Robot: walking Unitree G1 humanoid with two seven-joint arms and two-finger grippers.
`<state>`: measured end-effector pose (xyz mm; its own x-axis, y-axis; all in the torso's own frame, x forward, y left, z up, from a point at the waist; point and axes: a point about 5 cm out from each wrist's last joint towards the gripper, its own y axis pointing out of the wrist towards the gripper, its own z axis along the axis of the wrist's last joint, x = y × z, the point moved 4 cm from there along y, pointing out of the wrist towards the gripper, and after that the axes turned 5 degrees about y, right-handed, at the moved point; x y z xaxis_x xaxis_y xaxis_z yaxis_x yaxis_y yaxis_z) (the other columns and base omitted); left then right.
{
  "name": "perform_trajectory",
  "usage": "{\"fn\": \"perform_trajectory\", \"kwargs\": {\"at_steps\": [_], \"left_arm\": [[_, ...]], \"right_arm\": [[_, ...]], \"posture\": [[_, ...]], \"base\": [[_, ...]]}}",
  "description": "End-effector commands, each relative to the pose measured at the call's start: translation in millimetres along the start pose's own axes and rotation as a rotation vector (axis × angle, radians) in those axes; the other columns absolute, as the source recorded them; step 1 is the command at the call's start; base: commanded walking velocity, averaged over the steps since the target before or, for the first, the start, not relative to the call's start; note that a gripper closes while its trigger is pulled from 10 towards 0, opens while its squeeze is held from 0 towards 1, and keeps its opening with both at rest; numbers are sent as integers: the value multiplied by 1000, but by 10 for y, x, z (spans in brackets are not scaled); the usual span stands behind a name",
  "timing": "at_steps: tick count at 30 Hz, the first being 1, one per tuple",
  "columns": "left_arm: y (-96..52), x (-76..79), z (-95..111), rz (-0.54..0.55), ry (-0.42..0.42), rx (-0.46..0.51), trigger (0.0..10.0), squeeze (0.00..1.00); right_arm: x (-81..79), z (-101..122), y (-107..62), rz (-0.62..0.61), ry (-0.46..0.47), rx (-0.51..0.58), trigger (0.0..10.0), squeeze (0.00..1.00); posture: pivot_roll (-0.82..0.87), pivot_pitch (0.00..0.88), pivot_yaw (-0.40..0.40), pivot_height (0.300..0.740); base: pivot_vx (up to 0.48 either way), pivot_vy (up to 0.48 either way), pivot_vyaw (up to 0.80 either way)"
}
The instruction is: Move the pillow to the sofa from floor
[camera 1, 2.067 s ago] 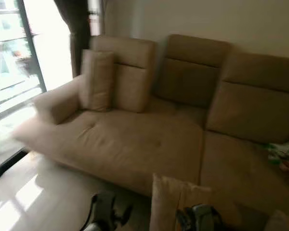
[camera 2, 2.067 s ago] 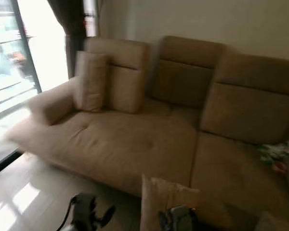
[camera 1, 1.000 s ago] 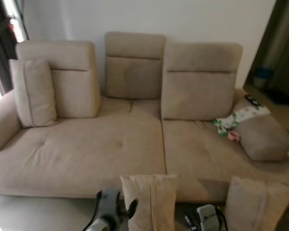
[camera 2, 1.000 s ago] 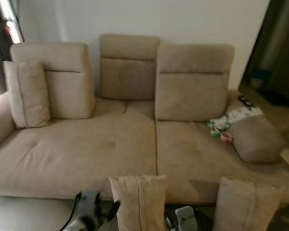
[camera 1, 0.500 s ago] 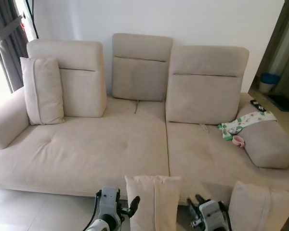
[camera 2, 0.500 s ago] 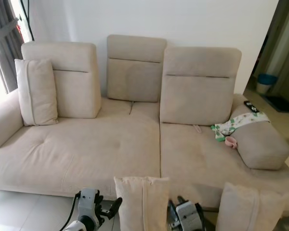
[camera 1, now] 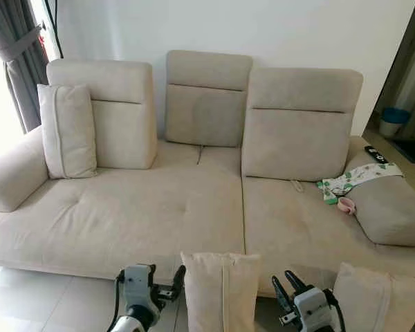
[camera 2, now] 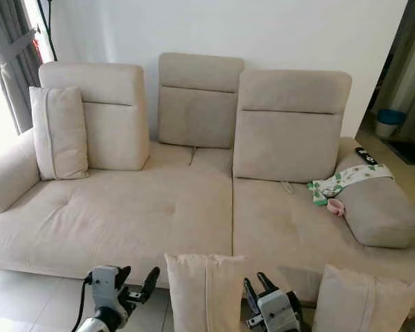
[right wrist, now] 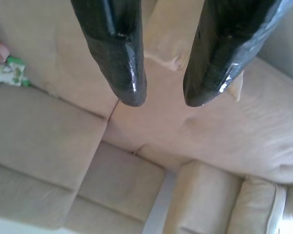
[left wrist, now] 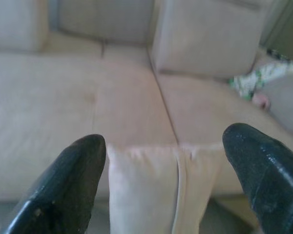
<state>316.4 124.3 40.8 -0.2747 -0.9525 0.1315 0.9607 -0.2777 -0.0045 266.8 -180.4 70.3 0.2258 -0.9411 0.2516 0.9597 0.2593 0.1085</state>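
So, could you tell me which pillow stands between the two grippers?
The middle floor pillow, upright against the sofa front, with the left gripper and right gripper flanking it.

Beige pillow (camera 1: 220,290) upright on floor, leaning vs sofa (camera 1: 145,214) front edge, vertical seam down mid.

Head views sharp, evenly lit, no motion blur. Daylight enters from the window (camera 1: 1,104) beside the curtain (camera 1: 21,55), left of the sofa (camera 1: 194,200); that strip is blown out to white. Pale sheen on the floor (camera 1: 34,297) below the sofa's left end. Wall (camera 1: 263,28) behind the sofa bright and flat. Soft shadow under the sofa's front edge; doorway area right of the sofa dimmer.

Left wrist view hazy, low contrast, washed; sofa soft, near fingers (left wrist: 63,190) out of focus.

Right wrist view clearer; glossy highlights on the black fingers (right wrist: 122,53), sofa fabric slightly soft.
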Motion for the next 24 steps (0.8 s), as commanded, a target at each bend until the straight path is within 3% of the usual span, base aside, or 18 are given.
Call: {"fn": "perform_trajectory", "kwargs": {"at_steps": [1, 4, 9, 24], "left_arm": [[-52, -17, 99, -1, -5, 34, 10000, 0], [-164, -23, 237, -5, 31, 72, 10000, 0], [-228, -4, 349, -20, 55, 106, 10000, 0], [-225, 193, 276, -57, 14, 40, 10000, 0]], "right_arm": [[57, 64, -57, -21, 13, 5, 10000, 0], [111, 152, -159, -29, 18, 9, 10000, 0], [133, 176, -220, -32, 31, -6, 10000, 0], [140, 75, -232, -91, 56, -53, 10000, 0]], "posture": [[194, 0, 6, 736], [197, 0, 8, 736], [203, 0, 7, 736], [201, 0, 8, 736]], "base": [[0, 0, 0], [0, 0, 0], [0, 0, 0], [0, 0, 0]]}}
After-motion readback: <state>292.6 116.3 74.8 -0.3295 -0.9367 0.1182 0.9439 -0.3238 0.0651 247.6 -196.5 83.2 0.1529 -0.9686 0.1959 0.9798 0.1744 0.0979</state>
